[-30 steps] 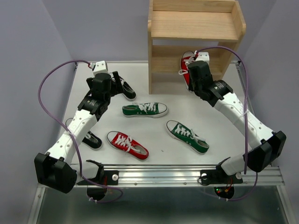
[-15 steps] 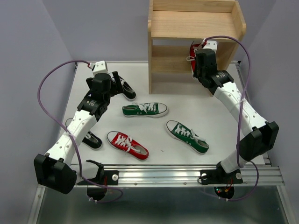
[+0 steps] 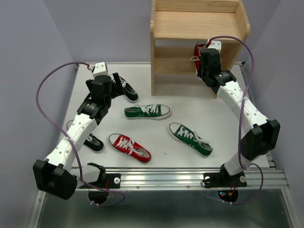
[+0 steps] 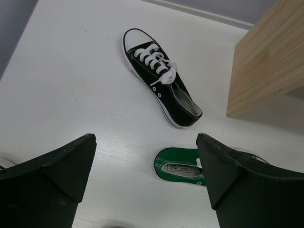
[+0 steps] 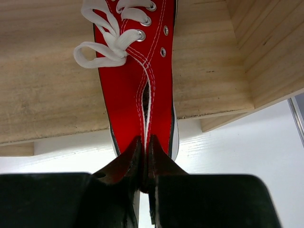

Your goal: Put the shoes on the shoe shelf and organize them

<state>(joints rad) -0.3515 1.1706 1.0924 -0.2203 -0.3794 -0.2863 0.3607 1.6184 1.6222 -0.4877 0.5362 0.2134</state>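
The wooden shoe shelf stands at the table's back. My right gripper is shut on the heel of a red shoe, whose toe end lies on the lower tier. In the right wrist view the fingers pinch the red shoe's heel over the tier's front edge. My left gripper is open and empty above a black shoe; that shoe also shows in the left wrist view. A green shoe, another green shoe and a red shoe lie on the table.
A second black shoe lies partly under the left arm near the table's left edge. In the left wrist view the left gripper hangs over the green shoe's heel, with the shelf's side panel to the right. Purple walls enclose the table.
My right gripper has carried the red shoe back and to the right at the lower tier. The left arm has barely moved.
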